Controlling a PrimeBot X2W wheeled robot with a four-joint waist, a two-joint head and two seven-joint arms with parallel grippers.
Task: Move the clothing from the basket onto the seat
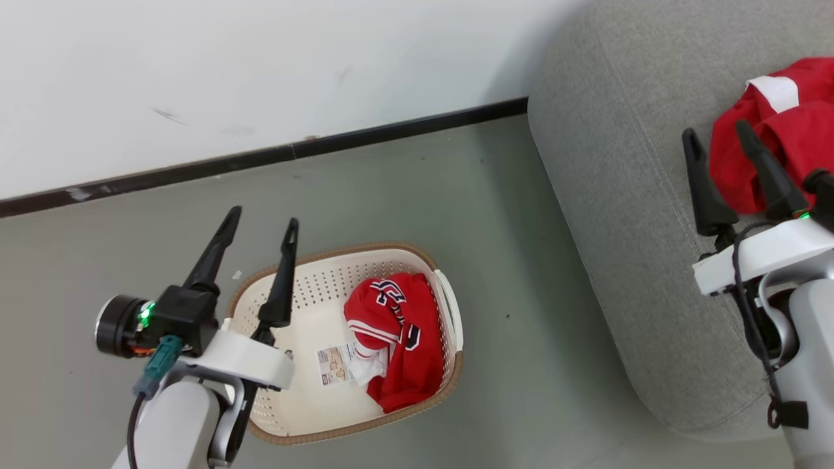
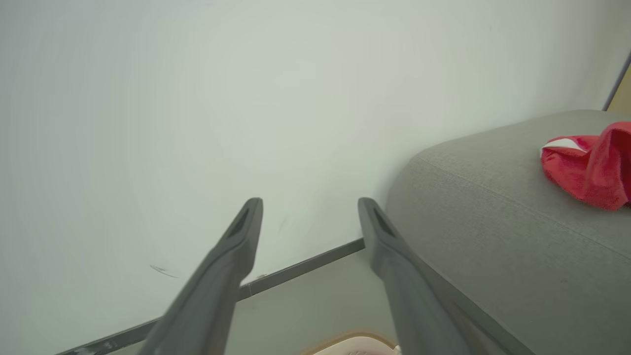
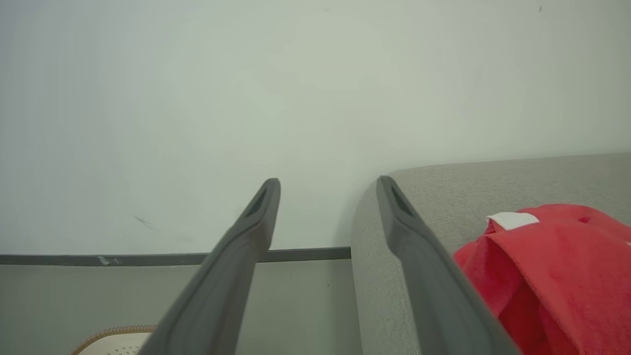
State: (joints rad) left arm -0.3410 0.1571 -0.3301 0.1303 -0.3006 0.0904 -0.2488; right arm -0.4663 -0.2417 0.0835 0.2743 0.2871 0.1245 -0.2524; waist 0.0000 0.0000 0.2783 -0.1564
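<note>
Red clothing [image 1: 394, 339] in basket [image 1: 306, 397], clear of left gripper [image 1: 264, 218].

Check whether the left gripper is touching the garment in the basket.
Apart. Head view: open left gripper over the left rim of the basket, garment lying at its right side.

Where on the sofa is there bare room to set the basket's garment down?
The sofa is bare from its rounded corner to the red garment at the head view's right edge. Crowded there: the open right gripper stands by that garment.
</note>
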